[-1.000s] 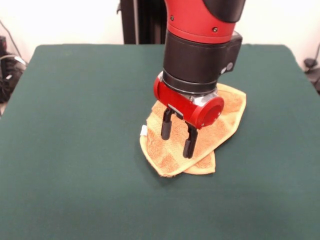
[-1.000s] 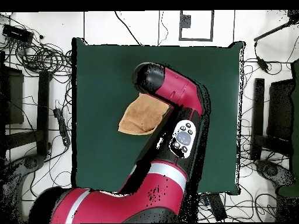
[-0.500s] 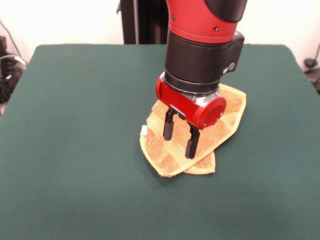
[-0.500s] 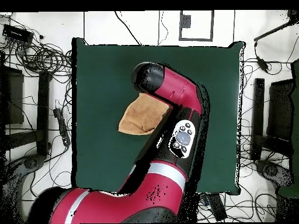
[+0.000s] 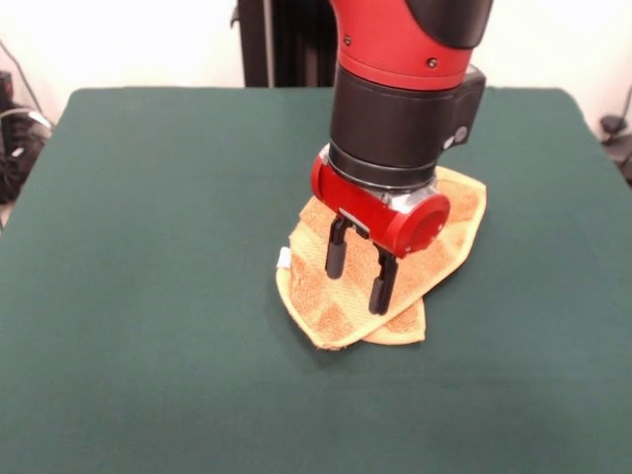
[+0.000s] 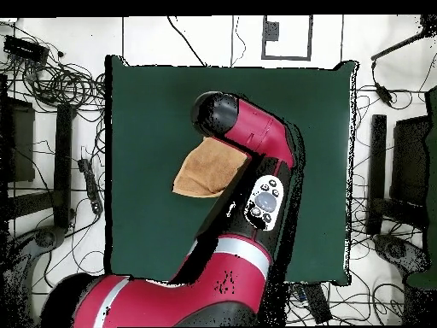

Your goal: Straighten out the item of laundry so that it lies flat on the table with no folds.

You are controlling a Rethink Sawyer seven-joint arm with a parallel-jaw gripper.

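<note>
Robot arm's gripper [image 5: 356, 279], jaws parted and empty, hovers above a folded orange towel [image 5: 326, 296] on the green counter [image 5: 148, 247].

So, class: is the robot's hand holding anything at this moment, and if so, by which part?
Nothing is held. The hand is open over the folded towel, with nothing between its two fingers.

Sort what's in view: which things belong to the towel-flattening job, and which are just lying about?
Job:
- orange towel, folded over on itself
- green table
- gripper, open above the towel

Lying about:
- cables on the floor beside the table
- dark stands at the sides
</note>
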